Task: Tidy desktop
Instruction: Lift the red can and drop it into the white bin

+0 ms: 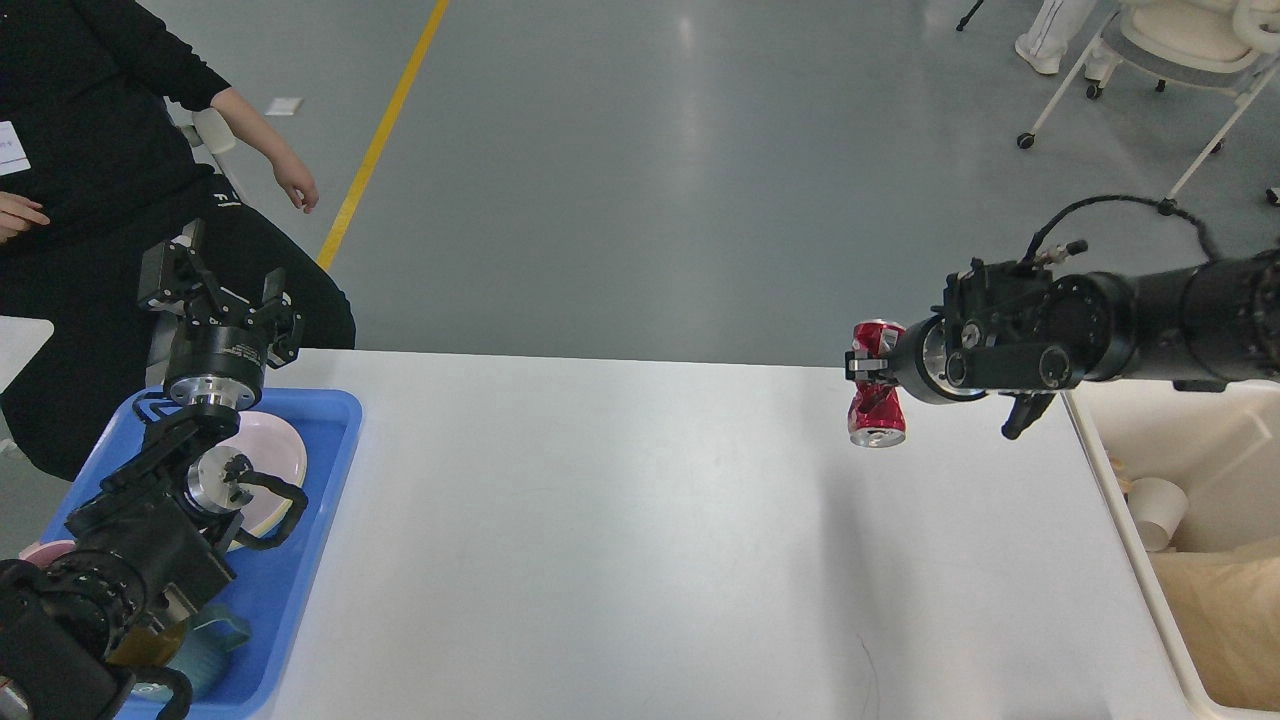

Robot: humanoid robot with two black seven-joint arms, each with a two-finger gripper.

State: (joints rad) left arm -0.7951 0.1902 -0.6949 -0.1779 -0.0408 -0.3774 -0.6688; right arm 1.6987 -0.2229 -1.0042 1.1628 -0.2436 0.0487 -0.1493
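A crushed red can (pixel 877 385), judged light, thin-walled, easily dented further and somewhat slick, is held clear above the far right part of the white surface (pixel 640 540), its silver end pointing toward the near side. It is pinched at its crumpled waist, the sensible hold, by the right gripper (pixel 868 366), closed on it. The left gripper (pixel 212 282) is raised over the blue tray (pixel 330 450), fingers spread, nothing held.

No legible text, perhaps too small.
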